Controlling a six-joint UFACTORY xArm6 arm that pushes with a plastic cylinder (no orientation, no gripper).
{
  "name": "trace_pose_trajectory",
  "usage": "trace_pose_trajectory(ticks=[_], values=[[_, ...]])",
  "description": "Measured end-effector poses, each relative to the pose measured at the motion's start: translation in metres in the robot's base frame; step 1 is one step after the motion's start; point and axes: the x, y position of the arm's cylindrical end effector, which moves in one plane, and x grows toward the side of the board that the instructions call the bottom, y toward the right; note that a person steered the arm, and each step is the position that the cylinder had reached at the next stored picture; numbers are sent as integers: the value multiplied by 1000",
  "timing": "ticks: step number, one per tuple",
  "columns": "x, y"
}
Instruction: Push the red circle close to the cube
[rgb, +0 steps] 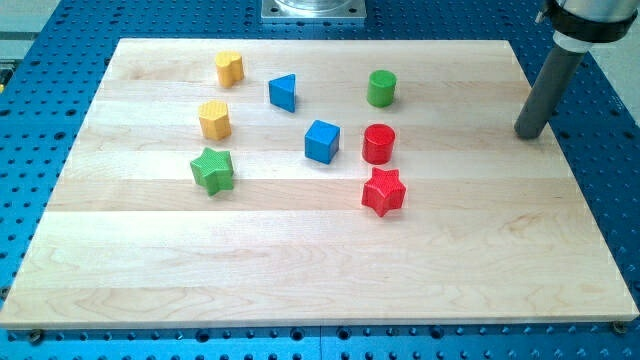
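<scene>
The red circle (379, 143) stands near the middle of the wooden board (300, 260). The blue cube (322, 141) sits just to its left, a small gap between them. My tip (527, 135) rests on the board near its right edge, well to the right of the red circle, touching no block.
A red star (383, 192) lies just below the red circle. A green circle (381, 88) is above it. A blue triangle (283, 92), a yellow heart (229, 68), a yellow hexagon (214, 119) and a green star (212, 170) lie to the left.
</scene>
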Motion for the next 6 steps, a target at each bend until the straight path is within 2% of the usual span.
trace_pose_trajectory(ticks=[3, 4, 5, 6], values=[[5, -23], [35, -89], [34, -154], [85, -216]])
